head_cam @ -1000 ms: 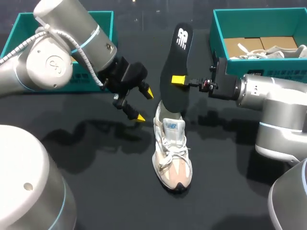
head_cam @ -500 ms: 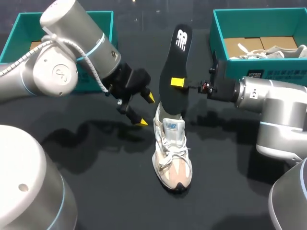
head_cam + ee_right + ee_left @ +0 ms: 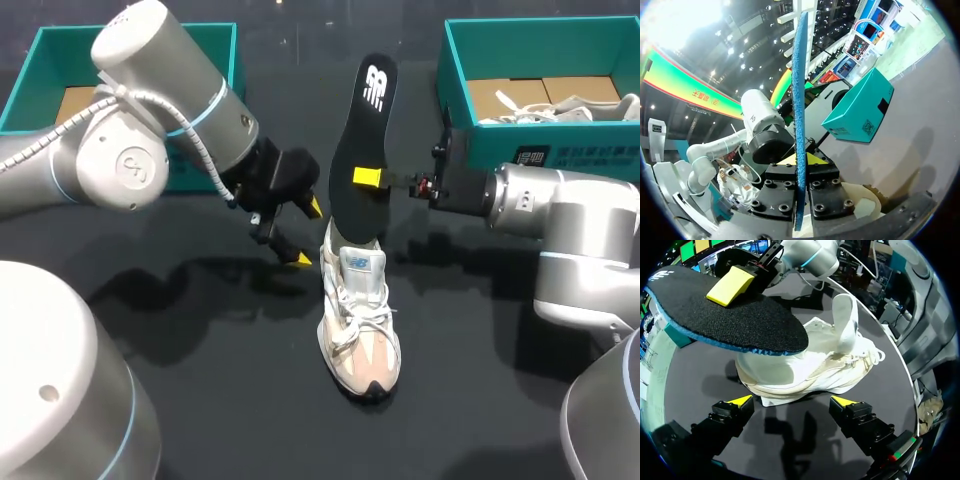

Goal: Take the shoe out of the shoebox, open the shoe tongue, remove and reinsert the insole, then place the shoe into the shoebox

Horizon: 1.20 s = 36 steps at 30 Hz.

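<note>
Above the white sneaker [image 3: 358,310] on the bench [image 3: 220,350], the right end effector [image 3: 362,178] pinches the black insole [image 3: 360,130] upright; the left end effector [image 3: 306,233] hovers beside the heel, spread wide.

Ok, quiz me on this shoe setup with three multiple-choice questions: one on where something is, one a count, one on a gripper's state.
1. Relative to the sneaker, the black insole in the right gripper stands:
A under its toe
B over its heel
C beside its toe

2. How many teal shoeboxes show?
A one
B two
C three

3. The left gripper is:
A open, holding nothing
B shut on the sneaker
C shut on the insole

Answers:
1 B, its lower end is at the heel collar.
2 B, one at each far corner.
3 A, its yellow tips stand apart beside the sneaker.
</note>
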Tool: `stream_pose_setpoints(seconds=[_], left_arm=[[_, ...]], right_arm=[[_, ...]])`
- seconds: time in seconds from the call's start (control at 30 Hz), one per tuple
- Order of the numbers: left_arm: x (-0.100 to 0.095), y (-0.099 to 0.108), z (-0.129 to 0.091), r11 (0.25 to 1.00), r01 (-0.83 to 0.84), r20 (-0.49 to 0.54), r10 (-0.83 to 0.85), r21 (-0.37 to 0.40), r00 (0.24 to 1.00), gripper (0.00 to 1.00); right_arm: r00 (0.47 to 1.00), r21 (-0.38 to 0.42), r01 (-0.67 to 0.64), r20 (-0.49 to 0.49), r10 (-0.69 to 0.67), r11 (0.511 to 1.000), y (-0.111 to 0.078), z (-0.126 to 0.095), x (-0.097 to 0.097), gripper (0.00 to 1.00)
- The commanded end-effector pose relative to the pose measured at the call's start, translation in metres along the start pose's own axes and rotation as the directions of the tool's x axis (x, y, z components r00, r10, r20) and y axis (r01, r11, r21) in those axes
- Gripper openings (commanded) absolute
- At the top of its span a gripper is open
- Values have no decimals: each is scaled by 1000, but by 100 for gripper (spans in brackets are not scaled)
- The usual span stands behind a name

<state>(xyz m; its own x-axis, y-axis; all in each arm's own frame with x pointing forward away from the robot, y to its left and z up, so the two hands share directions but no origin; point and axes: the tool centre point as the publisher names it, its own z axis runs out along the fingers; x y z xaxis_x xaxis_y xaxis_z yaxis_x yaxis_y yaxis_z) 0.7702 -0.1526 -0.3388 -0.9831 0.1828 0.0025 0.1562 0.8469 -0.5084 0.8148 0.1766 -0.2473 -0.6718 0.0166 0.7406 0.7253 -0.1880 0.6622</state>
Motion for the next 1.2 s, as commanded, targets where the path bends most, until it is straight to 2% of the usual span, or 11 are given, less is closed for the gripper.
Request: stream_pose_setpoints(seconds=[0.03, 0.5, 1.2], left_arm=[[-6, -1, 7, 1000, -10, -10, 10, -11, 1000, 100], [-6, 2, 13, 1000, -5, -12, 5, -15, 1000, 100], [-9, 7, 18, 999, 35, -1, -35, -27, 999, 100]], right_arm=[[1000, 3, 4, -3, -4, 1000, -2, 2, -3, 0], [999, 1, 48, -16, -48, 999, -5, 7, -14, 0], [992, 23, 124, -40, -123, 992, -4, 1, -17, 0]])
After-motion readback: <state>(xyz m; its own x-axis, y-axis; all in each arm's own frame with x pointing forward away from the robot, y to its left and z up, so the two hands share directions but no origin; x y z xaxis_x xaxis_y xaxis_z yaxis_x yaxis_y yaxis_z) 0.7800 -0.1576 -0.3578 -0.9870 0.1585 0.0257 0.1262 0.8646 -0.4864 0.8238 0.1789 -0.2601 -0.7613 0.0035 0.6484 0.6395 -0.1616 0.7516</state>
